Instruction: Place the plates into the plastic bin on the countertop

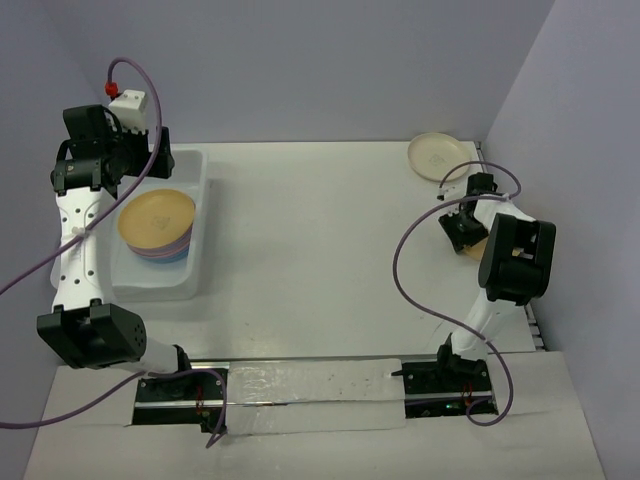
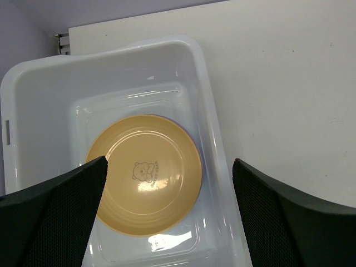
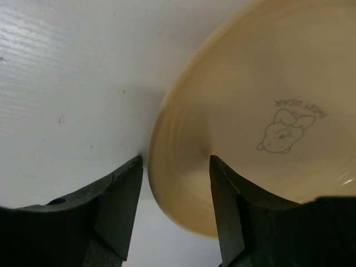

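The plastic bin stands at the left of the countertop. It holds a stack of plates with an orange-yellow plate on top and purple and blue edges below. My left gripper hangs open and empty above the bin's far end. In the left wrist view the gripper frames that plate inside the bin. My right gripper is low at the right. In the right wrist view the gripper is open, straddling the rim of a pale orange plate that lies on the countertop.
A cream plate lies at the back right corner, just beyond the right gripper. Purple-grey walls close the back and right sides. A purple cable loops from the right arm over the table.
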